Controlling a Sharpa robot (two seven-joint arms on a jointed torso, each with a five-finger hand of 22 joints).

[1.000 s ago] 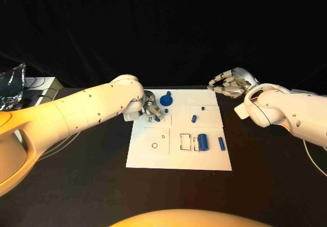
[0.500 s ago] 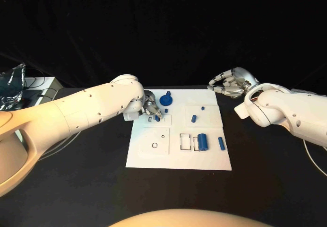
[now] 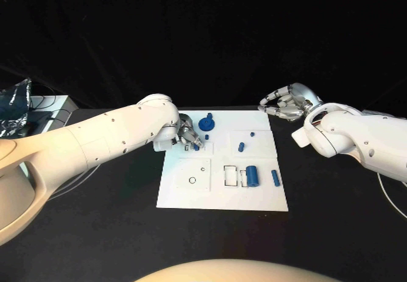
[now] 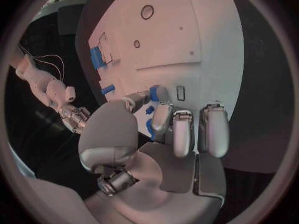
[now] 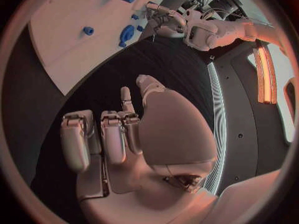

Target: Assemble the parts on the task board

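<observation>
Where silver left hand (image 3: 188, 136) pinches, small blue part (image 3: 196, 147), flat white task board (image 3: 222, 197)

The robot has two thick, smooth white arms, the left arm (image 3: 93, 138) and the right arm (image 3: 360, 141), with small dark screw dots. Each ends in a shiny silver metal hand, the left hand (image 3: 188, 134) and the right hand (image 3: 287, 104), with rounded grey finger pads (image 4: 184, 132).
</observation>
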